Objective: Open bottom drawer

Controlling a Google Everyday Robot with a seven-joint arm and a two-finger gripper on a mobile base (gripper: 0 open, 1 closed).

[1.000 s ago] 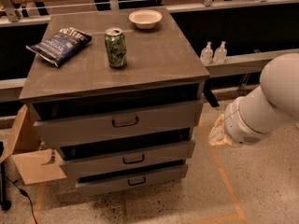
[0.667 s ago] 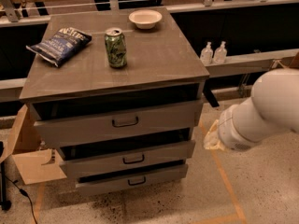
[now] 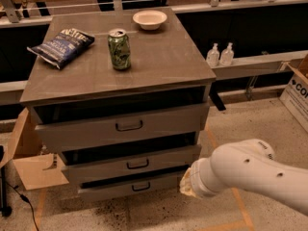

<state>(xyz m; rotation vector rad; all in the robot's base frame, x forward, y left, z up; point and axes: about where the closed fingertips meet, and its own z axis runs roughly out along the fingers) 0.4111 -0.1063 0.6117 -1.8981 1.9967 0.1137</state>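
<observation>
The white arm (image 3: 245, 170) lies low, slanting in from the lower right; its gripper (image 3: 188, 186) is just beside the right end of the bottom drawer (image 3: 110, 190) (lowest of three fronts); its spread I cannot tell.

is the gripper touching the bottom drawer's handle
No, the gripper hangs right of the bottom drawer, apart from its black loop handle.

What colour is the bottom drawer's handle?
Black handle, camera view; pincer hangs right of the bottom drawer.
</observation>
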